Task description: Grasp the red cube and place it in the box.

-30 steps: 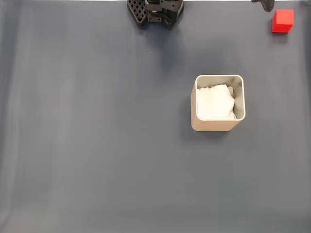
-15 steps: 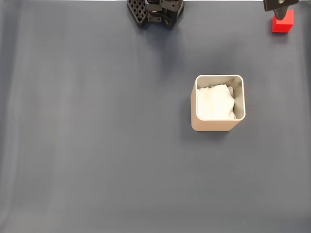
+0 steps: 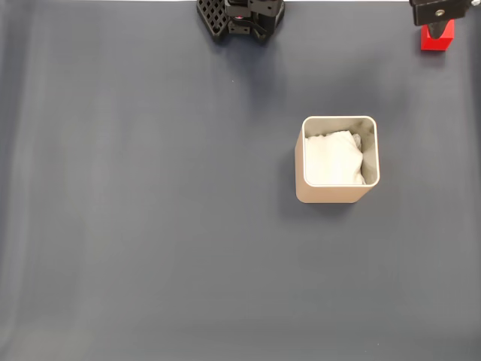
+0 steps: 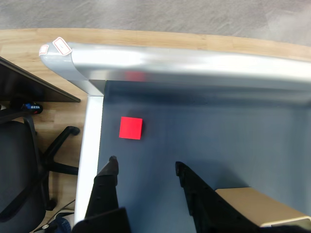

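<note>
Gripper (image 4: 146,166) jaws spread wide, nothing held. Red cube (image 4: 131,127) sits on the grey mat (image 4: 218,136) near the metal table edge (image 4: 194,63), just past the fingertips at 11 o'clock in the wrist view. Fixed view: cube (image 3: 438,37) top right, partly under the arm; box (image 3: 338,195) well apart at its 7 o'clock.

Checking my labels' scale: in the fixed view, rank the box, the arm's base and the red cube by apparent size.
1. The box, clearly largest.
2. The arm's base, cut by the top edge.
3. The red cube, smallest, partly covered by the gripper.
</note>
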